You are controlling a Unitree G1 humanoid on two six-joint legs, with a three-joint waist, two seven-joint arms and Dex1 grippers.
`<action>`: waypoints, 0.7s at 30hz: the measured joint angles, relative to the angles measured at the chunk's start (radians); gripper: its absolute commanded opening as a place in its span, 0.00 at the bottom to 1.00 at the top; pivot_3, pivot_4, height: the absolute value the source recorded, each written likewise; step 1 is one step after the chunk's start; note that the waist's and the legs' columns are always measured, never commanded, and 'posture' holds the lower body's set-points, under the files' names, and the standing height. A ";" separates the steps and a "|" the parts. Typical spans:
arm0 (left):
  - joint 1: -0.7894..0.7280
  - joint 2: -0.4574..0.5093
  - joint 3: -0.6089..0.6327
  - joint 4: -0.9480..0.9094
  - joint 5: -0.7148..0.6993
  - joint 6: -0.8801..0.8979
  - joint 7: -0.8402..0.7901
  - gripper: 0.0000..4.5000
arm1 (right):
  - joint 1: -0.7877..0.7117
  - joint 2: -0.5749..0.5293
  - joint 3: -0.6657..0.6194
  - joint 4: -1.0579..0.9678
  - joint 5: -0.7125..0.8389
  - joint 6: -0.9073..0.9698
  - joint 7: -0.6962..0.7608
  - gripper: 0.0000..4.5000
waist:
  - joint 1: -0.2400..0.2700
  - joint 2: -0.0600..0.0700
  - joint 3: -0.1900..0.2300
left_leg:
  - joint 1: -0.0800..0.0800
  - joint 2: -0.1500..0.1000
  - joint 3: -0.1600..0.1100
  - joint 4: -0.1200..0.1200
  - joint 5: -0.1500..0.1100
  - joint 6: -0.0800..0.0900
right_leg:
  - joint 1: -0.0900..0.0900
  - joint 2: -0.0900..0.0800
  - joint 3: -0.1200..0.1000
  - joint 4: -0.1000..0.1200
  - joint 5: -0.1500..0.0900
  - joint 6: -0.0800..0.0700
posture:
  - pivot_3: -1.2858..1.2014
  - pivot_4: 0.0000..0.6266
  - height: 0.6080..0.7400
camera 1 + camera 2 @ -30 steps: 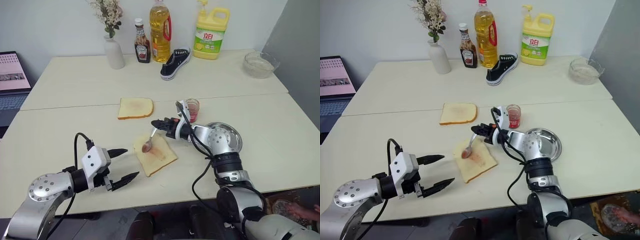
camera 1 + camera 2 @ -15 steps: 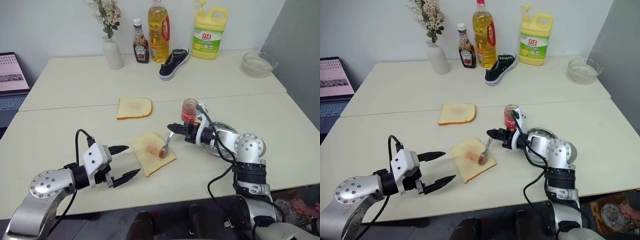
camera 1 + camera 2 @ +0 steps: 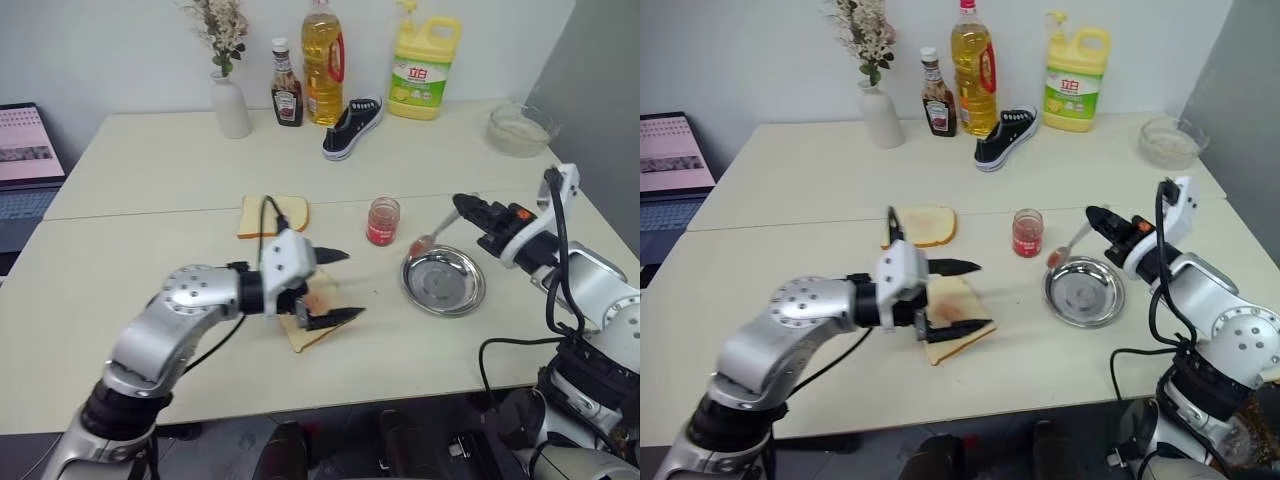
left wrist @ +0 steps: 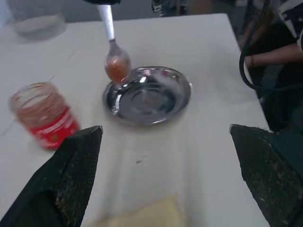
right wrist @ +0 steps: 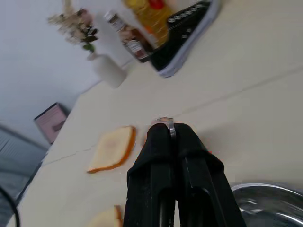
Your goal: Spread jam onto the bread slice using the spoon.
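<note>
The bread slice (image 3: 952, 298), with a reddish smear, lies on the table near the front. My left gripper (image 3: 355, 284) is open above it, one finger on each side of its right half. To the right, my right gripper (image 3: 462, 205) is shut on the handle of the spoon (image 3: 425, 240). The spoon's bowl (image 4: 117, 64) carries red jam and hangs above the back-left rim of the steel dish (image 3: 470, 295). The jam jar (image 3: 382, 220) stands between the bread and the dish. In the right wrist view the spoon's handle end (image 5: 169, 126) shows between the shut fingers (image 5: 158, 156).
A second bread slice (image 3: 275, 213) lies behind the left gripper. At the back stand a vase (image 3: 229, 100), a ketchup bottle (image 3: 286, 97), an oil bottle (image 3: 322, 62), a shoe (image 3: 352, 113) and a detergent jug (image 3: 425, 68). A glass bowl (image 3: 518, 128) sits far right, a laptop (image 3: 25, 160) at left.
My right gripper has carried the spoon off the bread, right and up to the dish. My left gripper has swung right from the table's front to over the bread slice.
</note>
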 measured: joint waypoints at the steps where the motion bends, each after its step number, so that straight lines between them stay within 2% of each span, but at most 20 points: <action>1: -0.019 -0.017 -0.029 0.028 0.029 -0.013 0.005 1.00 | 0.018 0.000 -0.013 0.001 0.008 -0.022 -0.013 0.01 | -0.001 0.000 0.000 | 0.000 0.000 0.000 0.000 0.000 0.000 | 0.000 0.000 0.000 0.000 0.000 0.000 | 0.52 0.24 1.00; 6: -0.086 -0.114 -0.109 0.146 0.112 -0.062 0.016 1.00 | 0.104 -0.001 -0.051 0.019 0.018 -0.165 -0.026 0.01 | -0.002 0.000 0.000 | 0.000 0.000 0.000 0.001 0.000 0.000 | 0.001 0.001 0.001 0.000 -0.003 0.005 | 0.52 0.24 1.00; 10: -0.122 -0.132 -0.160 0.251 0.186 -0.133 -0.001 1.00 | 0.124 0.036 -0.075 0.117 0.023 -0.316 -0.014 0.01 | -0.004 0.001 0.000 | 0.002 0.000 0.003 0.001 0.000 0.000 | 0.001 0.001 0.003 0.001 -0.003 0.005 | 0.52 0.24 1.00; 21: -0.145 -0.146 -0.166 0.316 0.234 -0.202 -0.050 1.00 | 0.195 -0.003 0.058 0.308 -0.035 -0.462 0.132 0.01 | -0.001 0.001 0.000 | 0.001 0.000 0.003 0.001 0.000 0.000 | 0.001 0.001 0.003 0.001 -0.003 0.005 | 0.52 0.24 1.00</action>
